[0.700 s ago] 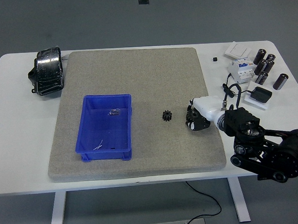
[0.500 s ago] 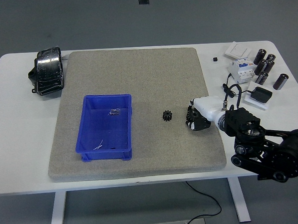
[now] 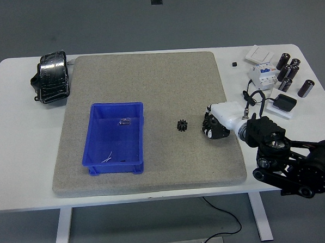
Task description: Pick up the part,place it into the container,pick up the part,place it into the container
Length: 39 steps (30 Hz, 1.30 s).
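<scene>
A small black gear (image 3: 181,125) lies on the grey mat (image 3: 149,78), right of the blue bin (image 3: 95,125). Inside the bin rests a small dark part (image 3: 124,122) near its far wall, and a thin wire piece (image 3: 106,156) lies near its front. My right hand (image 3: 215,125) hovers low over the mat just right of the gear, a short gap away, with its fingers curled and holding nothing. Its black arm comes in from the lower right. The left hand is out of view.
A black wrapped object (image 3: 51,77) sits at the mat's far left corner. Right of the mat stand a white breaker (image 3: 261,74), several dark cylinders (image 3: 289,71), a black adapter (image 3: 284,102) with cable, and a white switch plate (image 3: 260,54).
My right hand has edged slightly up and toward the gear; the gear and bin have not moved.
</scene>
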### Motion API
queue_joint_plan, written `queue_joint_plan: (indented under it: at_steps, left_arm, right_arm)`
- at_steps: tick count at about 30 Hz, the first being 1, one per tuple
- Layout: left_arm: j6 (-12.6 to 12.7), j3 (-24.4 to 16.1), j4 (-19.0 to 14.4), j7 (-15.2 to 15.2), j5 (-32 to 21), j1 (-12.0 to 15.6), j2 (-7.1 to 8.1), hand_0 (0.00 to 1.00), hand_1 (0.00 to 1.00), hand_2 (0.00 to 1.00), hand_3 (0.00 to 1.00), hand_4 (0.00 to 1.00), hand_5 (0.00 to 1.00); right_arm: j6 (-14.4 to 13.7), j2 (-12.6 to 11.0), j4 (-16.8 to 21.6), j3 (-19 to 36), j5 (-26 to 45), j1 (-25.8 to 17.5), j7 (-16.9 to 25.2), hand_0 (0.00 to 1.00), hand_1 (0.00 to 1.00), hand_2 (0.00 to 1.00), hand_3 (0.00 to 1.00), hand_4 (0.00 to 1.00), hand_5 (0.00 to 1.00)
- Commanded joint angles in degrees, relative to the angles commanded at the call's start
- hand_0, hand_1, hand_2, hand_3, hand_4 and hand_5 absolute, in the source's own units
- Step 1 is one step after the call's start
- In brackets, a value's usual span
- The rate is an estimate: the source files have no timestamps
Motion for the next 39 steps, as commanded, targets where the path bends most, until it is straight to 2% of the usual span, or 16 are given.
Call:
queue_joint_plan:
  at_steps: [4, 10, 14, 16, 19, 22, 26, 30, 33, 36, 39]
  left_arm:
    - [0.04, -0.01, 0.0, -0.02, -0.01, 0.05, -0.07, 0.659, 0.642, 0.585, 0.577, 0.677, 0.565]
    - [0.07, -0.1, -0.01, 0.05, 0.07, 0.14, -0.15, 0.659, 0.642, 0.584, 0.578, 0.681, 0.567]
    - [0.08, -0.16, -0.02, 0.09, 0.11, 0.26, -0.25, 0.659, 0.642, 0.584, 0.578, 0.681, 0.567]
    - [0.06, -0.22, -0.03, 0.16, 0.16, 0.34, -0.33, 0.659, 0.642, 0.585, 0.579, 0.689, 0.6]
    - [-0.02, -0.38, -0.03, 0.25, 0.35, 0.42, -0.4, 0.659, 0.642, 0.585, 0.579, 0.689, 0.6]
    - [-0.12, -0.66, -0.03, 0.33, 0.63, 0.39, -0.36, 0.659, 0.642, 0.585, 0.582, 0.694, 0.62]
    - [-0.24, -1.08, -0.08, 0.51, 1.1, 0.33, -0.23, 0.659, 0.642, 0.585, 0.582, 0.694, 0.62]
    - [-0.35, -1.44, -0.17, 0.73, 1.61, 0.26, -0.1, 0.659, 0.642, 0.585, 0.583, 0.695, 0.626]
    - [-0.45, -1.67, -0.19, 0.86, 1.99, 0.12, -0.03, 0.659, 0.642, 0.585, 0.583, 0.695, 0.626]
    - [-0.53, -1.79, -0.2, 0.93, 2.26, -0.02, 0.03, 0.659, 0.642, 0.585, 0.582, 0.696, 0.629]
    - [-0.6, -1.85, -0.21, 1.04, 2.49, -0.11, 0.08, 0.659, 0.642, 0.585, 0.582, 0.696, 0.629]
  right_arm:
    - [-0.99, -0.44, 1.56, 1.0, -0.62, -0.17, 0.08, 0.357, 0.5, 0.423, 0.449, 0.415, 0.002]
    - [-3.3, -0.44, 7.0, 4.79, -0.82, -0.29, -0.04, 0.357, 0.496, 0.419, 0.44, 0.398, 0.002]
    - [-5.37, 1.41, 10.03, 7.75, -0.2, -0.33, 0.21, 0.357, 0.496, 0.419, 0.44, 0.398, 0.002]
    - [-6.73, 3.18, 11.07, 8.98, 0.26, -0.09, 0.47, 0.353, 0.497, 0.414, 0.439, 0.393, 0.002]
    - [-8.47, 5.91, 11.9, 9.56, 1.1, 0.56, 0.85, 0.353, 0.497, 0.414, 0.439, 0.393, 0.002]
    - [-10.06, 8.17, 12.6, 9.02, 2.31, 1.15, 1.26, 0.353, 0.497, 0.415, 0.439, 0.395, 0.002]
    - [-12.19, 9.91, 13.5, 7.1, 5.97, 1.93, 2.87, 0.353, 0.497, 0.415, 0.439, 0.395, 0.002]
    - [-15.66, 11.28, 13.77, 4.02, 12.21, 2.8, 7.1, 0.361, 0.497, 0.416, 0.442, 0.399, 0.002]
    - [-17.19, 12.15, 13.6, 1.69, 17.05, 3.24, 10.34, 0.361, 0.497, 0.416, 0.442, 0.399, 0.002]
    - [-17.17, 12.7, 13.33, -0.05, 21.36, 3.74, 11.97, 0.371, 0.5, 0.417, 0.444, 0.402, 0.002]
    - [-15.99, 13.24, 12.58, -1.54, 24.65, 4.4, 12.48, 0.371, 0.5, 0.417, 0.444, 0.402, 0.002]
